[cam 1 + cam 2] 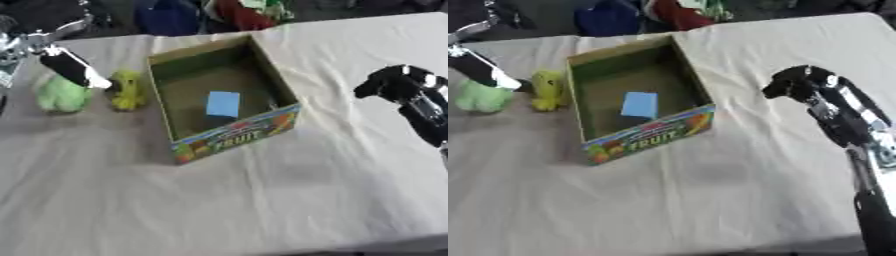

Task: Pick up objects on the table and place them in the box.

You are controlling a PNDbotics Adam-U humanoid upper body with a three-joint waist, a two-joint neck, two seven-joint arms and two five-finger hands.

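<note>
An open cardboard box (234,136) marked FRUIT stands at the table's middle, with a light blue block (223,103) lying inside it. Left of the box sit a yellow-green soft toy (129,90) and a paler green soft toy (63,95). My left hand (77,70) comes in from the upper left and hangs just above and between the two toys; its fingers do not show clearly. My right hand (798,82) hovers right of the box with fingers curled, holding nothing.
A white cloth (262,200) covers the table. Dark, blue and red bundles (175,15) lie beyond the far edge. The table's near edge runs along the bottom right.
</note>
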